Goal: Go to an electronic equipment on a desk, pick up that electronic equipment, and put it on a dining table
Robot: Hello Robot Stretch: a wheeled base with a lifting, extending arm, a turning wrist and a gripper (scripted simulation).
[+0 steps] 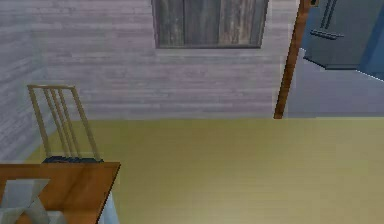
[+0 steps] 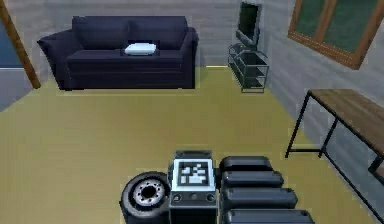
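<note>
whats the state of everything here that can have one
chair: upright, at the far edge of the wooden table
pillow: lying flat on the seat of the sofa
tv: upright on its stand, screen dark
end effector: cannot tell whether it holds anything

A pale plank wall (image 1: 120,70) with a grey plank panel on it rises behind a bare yellow floor (image 1: 240,170). At lower left, a wooden chair (image 1: 65,125) with a slatted back stands at the far side of a brown table (image 1: 70,185), on which a pale thing (image 1: 25,195) rests. At right, a wooden door frame (image 1: 290,70) opens onto another room with a large grey fridge-like thing.
</note>
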